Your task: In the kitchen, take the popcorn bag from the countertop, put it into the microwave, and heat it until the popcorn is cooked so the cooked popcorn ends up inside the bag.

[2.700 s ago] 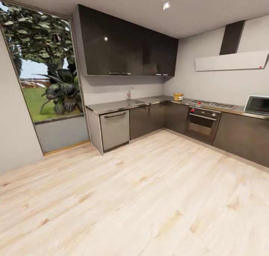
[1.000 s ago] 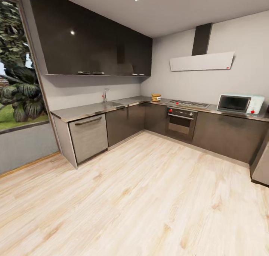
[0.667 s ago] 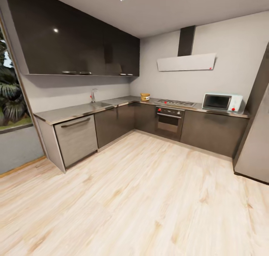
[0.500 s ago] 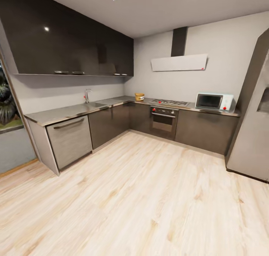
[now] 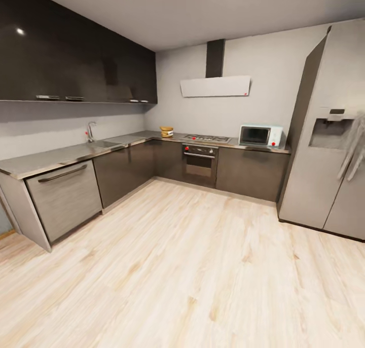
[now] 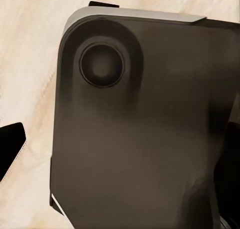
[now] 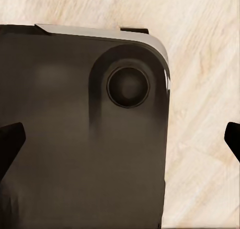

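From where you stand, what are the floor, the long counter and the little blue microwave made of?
The floor looks like pale wood planks, with visible grain streaks. The countertop looks like grey brushed metal, faintly glossy. The microwave has a mint-blue painted shell, metal or plastic, I cannot tell, and a dark glass door.

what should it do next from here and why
Probably drive forward across the wood floor toward the far countertop. The popcorn bag sits there beside the cooktop, well beyond arm's reach, and the microwave stands further along the same counter. Nothing can be grasped from here.
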Motion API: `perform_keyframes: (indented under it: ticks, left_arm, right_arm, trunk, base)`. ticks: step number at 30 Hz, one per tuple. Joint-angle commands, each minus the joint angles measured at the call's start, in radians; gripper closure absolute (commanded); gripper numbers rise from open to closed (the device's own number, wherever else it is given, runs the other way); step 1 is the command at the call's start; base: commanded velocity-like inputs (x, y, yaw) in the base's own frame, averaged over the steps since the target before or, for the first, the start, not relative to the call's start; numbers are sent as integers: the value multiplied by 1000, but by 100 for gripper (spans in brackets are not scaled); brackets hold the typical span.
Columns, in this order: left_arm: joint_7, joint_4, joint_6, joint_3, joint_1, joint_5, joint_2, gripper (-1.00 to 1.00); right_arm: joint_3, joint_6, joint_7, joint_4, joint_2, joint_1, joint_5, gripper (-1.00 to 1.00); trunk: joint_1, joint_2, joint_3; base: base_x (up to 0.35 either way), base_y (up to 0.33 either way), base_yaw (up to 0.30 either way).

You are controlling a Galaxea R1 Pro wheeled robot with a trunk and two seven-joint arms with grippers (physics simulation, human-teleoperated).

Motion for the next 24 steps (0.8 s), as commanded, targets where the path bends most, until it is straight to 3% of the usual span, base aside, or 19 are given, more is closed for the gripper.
perform_keyframes:
  ticks: [1, 24]
  left_arm:
    - [1, 0, -2, 6, 0, 6, 0, -100]
    - [1, 0, -2, 5, 0, 6, -1, -100]
  right_arm:
    - [-2, -4, 1, 1, 0, -1, 3, -100]
    - [-2, -4, 2, 1, 0, -1, 3, -100]
  trunk:
    - [0, 0, -1]
    - [0, 0, -1]
  base:
    - [0, 0, -295]
    - [0, 0, -295]
